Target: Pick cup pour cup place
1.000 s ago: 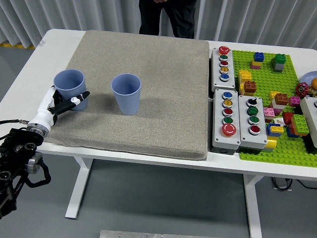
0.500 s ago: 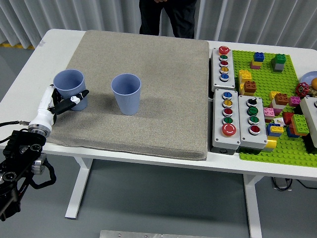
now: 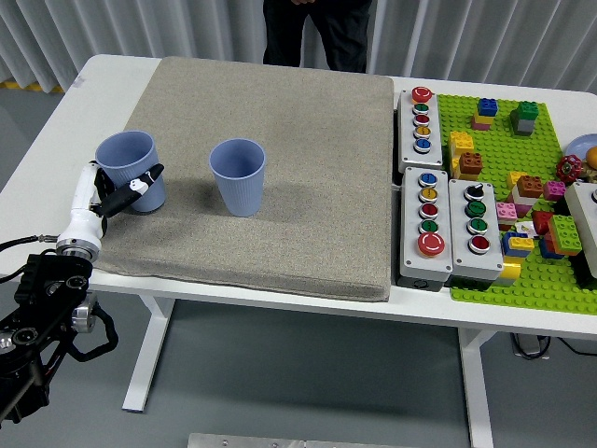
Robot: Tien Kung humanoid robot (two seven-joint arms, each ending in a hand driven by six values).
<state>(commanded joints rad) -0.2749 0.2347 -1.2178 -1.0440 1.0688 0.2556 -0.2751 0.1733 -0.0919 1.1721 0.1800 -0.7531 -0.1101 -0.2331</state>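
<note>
Nearest you, your left hand [image 3: 112, 193] reaches in from the lower left, its fingers [image 3: 142, 180] curled around the lower side of the left blue cup [image 3: 130, 171], which leans a little to the left on the grey mat [image 3: 308, 177]; whether its base is off the mat, you can't quite tell from here. Just to its right on the same mat stands the second blue cup [image 3: 238, 175], upright and apart from the first. Right of the mat lie three push-button boxes [image 3: 448, 229] and a green brick baseplate [image 3: 541, 280]. At the far edge stands a person [image 3: 315, 33].
</note>
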